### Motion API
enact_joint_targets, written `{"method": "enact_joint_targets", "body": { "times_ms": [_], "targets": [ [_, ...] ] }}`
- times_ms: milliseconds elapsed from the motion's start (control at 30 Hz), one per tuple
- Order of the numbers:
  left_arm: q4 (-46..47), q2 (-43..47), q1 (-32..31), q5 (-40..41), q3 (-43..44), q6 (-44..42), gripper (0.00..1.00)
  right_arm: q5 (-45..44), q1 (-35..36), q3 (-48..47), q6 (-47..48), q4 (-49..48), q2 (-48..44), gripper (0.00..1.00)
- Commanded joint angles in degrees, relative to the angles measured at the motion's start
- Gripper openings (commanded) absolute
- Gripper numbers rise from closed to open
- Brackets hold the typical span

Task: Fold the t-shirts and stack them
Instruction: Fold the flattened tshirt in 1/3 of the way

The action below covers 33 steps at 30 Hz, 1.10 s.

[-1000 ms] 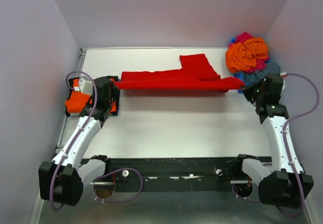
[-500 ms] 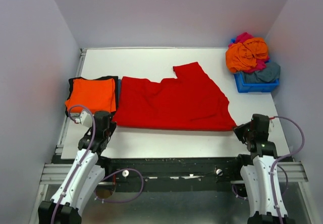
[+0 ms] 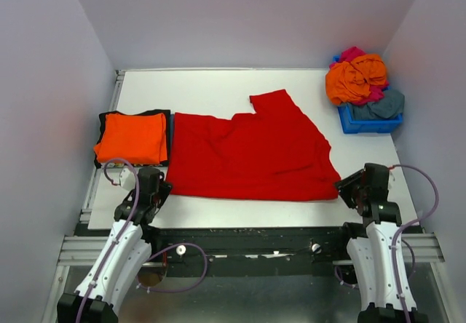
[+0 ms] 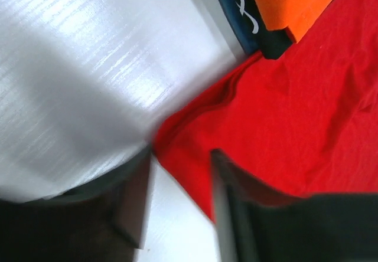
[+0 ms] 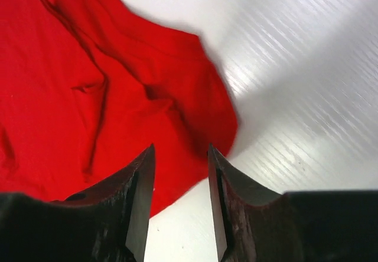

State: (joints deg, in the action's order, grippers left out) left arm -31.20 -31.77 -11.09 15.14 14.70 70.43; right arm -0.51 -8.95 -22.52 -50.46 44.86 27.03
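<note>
Two claws: your left gripper (image 4: 182, 156) and right gripper (image 5: 181, 150), low in the frame, stand spread, one at each near corner of the red t-shirt (image 3: 251, 152); neither pinches it.
Just changed: a second ago both held that shirt as a taut band farther up the table (image 3: 218, 90); you have since drawn it flat toward you and let go.
Meaning: spreading looks done, so folding should come next.
One spread: the red t-shirt, mid-frame, a sleeve pointing up.
Three stacked, at least: folded orange t-shirt (image 3: 131, 137) on a black t-shirt (image 3: 167, 130) on a dark blue one, centre left.
Three unfolded, at least: crumpled orange t-shirt (image 3: 354, 78), magenta t-shirt (image 3: 352, 52) and grey-blue t-shirt (image 3: 386, 106), heaped in one blue bin (image 3: 368, 126), upper right.
</note>
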Motion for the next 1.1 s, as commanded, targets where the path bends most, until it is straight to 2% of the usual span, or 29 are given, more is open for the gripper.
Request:
{"method": "enact_joint_targets", "body": {
  "times_ms": [0, 33, 167, 300, 433, 467, 500, 533, 600, 767, 833, 1067],
  "targets": [
    [-2.5, 1.7, 0.3, 0.8, 3.6, -1.9, 0.68, 2.6, -0.2, -5.4, 9.1, -7.6, 5.6, 0.49],
    [-3.0, 2.2, 0.3, 1.9, 4.9, -2.7, 0.72, 2.4, -0.1, -6.7, 11.2, -8.6, 7.9, 0.49],
    [-4.7, 3.2, 0.2, 8.5, 12.1, -8.0, 0.74, 5.3, 0.2, -11.9, 16.6, -12.6, 18.7, 0.46],
    [0.9, 0.4, 0.2, 5.5, 15.4, -14.0, 0.73, 10.1, 1.9, -11.7, 14.5, -19.4, 26.3, 0.4],
    [5.4, -5.0, 0.2, -1.5, 17.3, -17.4, 0.73, 11.1, 4.5, -11.5, 11.9, -22.9, 33.2, 0.14],
    [6.8, -5.8, 0.2, -3.3, 17.2, -18.7, 0.73, 11.1, 5.4, -11.3, 11.4, -23.6, 34.2, 0.04],
    [7.9, -6.6, 0.1, -4.7, 17.2, -19.3, 0.73, 10.8, 6.4, -11.0, 10.7, -24.3, 35.2, 0.03],
    [9.0, -7.2, 0.1, -6.3, 16.8, -19.5, 0.73, 10.7, 7.2, -10.9, 10.4, -25.0, 35.8, 0.04],
    [11.6, -7.9, -0.1, -9.1, 15.9, -19.9, 0.73, 11.1, 8.3, -10.8, 10.1, -26.3, 37.7, 0.19],
    [17.7, -9.1, -1.6, -14.3, 13.5, -21.4, 0.75, 12.0, 10.2, -12.2, 8.9, -28.2, 41.7, 0.49],
    [18.9, -9.4, -2.6, -14.5, 13.2, -21.9, 0.76, 12.1, 11.2, -13.3, 8.2, -28.5, 43.5, 0.53],
    [24.2, -14.9, -8.6, -15.0, 14.8, -25.3, 0.76, 11.3, 14.0, -17.4, 5.4, -29.6, 50.1, 0.53]
  ]
}}
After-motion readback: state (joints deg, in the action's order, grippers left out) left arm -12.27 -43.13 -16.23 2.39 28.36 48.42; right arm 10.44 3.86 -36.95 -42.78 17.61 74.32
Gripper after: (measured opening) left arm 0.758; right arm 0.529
